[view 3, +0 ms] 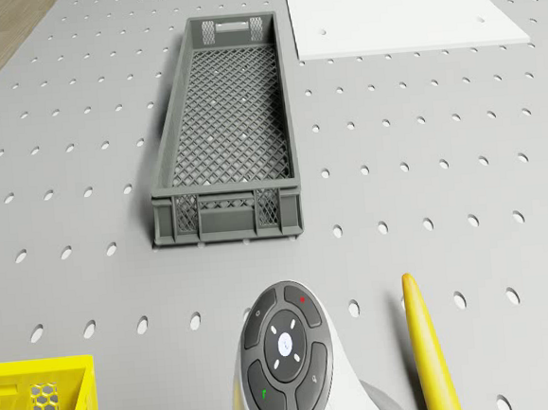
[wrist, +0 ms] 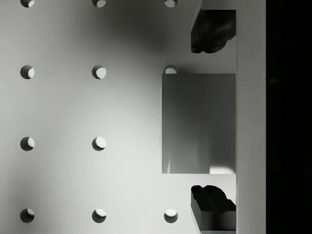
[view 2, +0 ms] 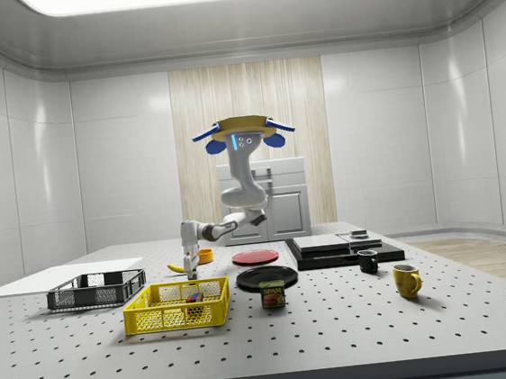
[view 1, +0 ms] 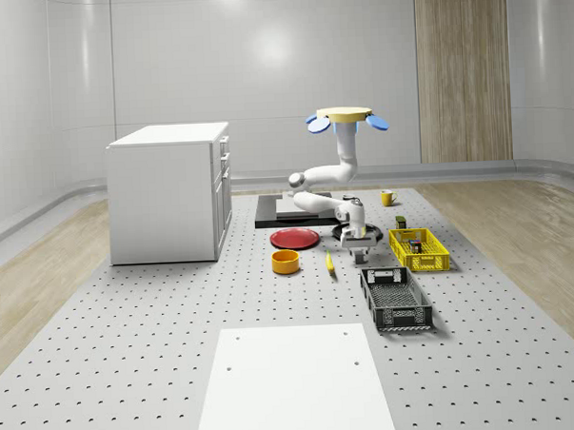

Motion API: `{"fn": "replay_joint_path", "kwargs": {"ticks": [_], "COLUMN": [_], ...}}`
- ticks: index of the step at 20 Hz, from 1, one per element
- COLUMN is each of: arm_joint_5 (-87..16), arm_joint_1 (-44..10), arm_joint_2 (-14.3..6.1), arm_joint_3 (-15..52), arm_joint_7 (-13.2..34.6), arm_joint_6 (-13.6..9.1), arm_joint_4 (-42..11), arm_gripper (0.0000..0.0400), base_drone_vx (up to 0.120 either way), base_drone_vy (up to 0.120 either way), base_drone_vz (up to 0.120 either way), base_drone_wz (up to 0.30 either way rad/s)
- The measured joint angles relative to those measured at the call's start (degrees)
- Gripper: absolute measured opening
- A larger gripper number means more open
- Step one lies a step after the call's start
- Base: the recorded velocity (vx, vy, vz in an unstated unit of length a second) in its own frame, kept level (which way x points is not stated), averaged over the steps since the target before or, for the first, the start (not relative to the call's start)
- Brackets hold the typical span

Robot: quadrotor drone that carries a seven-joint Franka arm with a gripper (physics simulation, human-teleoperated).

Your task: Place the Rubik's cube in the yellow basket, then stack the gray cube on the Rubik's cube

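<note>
A wide perforated gray tabletop (view 1: 131, 355) fills the room, with a white cabinet (view 1: 169, 192) standing toward the whole-scene view's left. The drone (view 1: 348, 118), a yellow disc with blue rotors, hovers above the middle of the tabletop, over a black slab (view 1: 279, 211). Its white arm (view 1: 325, 180) curves down and ends low over the tabletop.

The gripper (wrist: 213, 117) hangs just above the surface, between the yellow basket (view 1: 418, 249) and a banana (view 1: 329, 263). In the wrist view the gray cube (wrist: 198, 123) sits on the tabletop directly between the two dark fingers (wrist: 213, 30). One finger is at each side of the cube, spread wide and not clamped, with a small gap to the cube on both sides.

The yellow basket lies at the whole-scene view's right. Inside it rests the Rubik's cube (view 2: 194, 297), seen through the mesh in the side view. A dark gray crate (view 1: 396, 300) lies nearer the camera than the basket. A white panel (view 1: 292, 384) is set into the near end of the tabletop.

Smaller things lie around the arm: a red plate (view 1: 295, 238), a black plate (view 2: 267, 278), an orange bowl (view 1: 286, 262), a yellow mug (view 2: 406, 280), a black mug (view 2: 367, 262) and a can (view 2: 273, 294).
</note>
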Motion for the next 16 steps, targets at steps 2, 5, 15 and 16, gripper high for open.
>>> {"fn": "replay_joint_path", "kwargs": {"ticks": [2, 5, 15, 16], "arm_joint_5": [0.0, -0.1, -0.9, -0.9], "arm_joint_1": [0.1, 0.3, 0.3, 0.4], "arm_joint_2": [0.0, 0.1, 0.4, 0.4], "arm_joint_3": [0.0, -0.1, -0.9, -0.9], "arm_joint_7": [-0.1, -0.3, -0.6, -0.6], "arm_joint_6": [0.0, 0.0, 0.3, 0.3], "arm_joint_4": [0.0, 0.0, 0.5, 0.6], "arm_gripper": [0.0400, 0.0400, 0.0310, 0.0297], "base_drone_vx": [0.000, 0.000, 0.000, 0.000], "base_drone_vy": [0.000, 0.000, 0.000, 0.000], "base_drone_vz": [0.000, 0.000, 0.000, 0.000], "base_drone_wz": [0.000, 0.000, 0.000, 0.000]}}
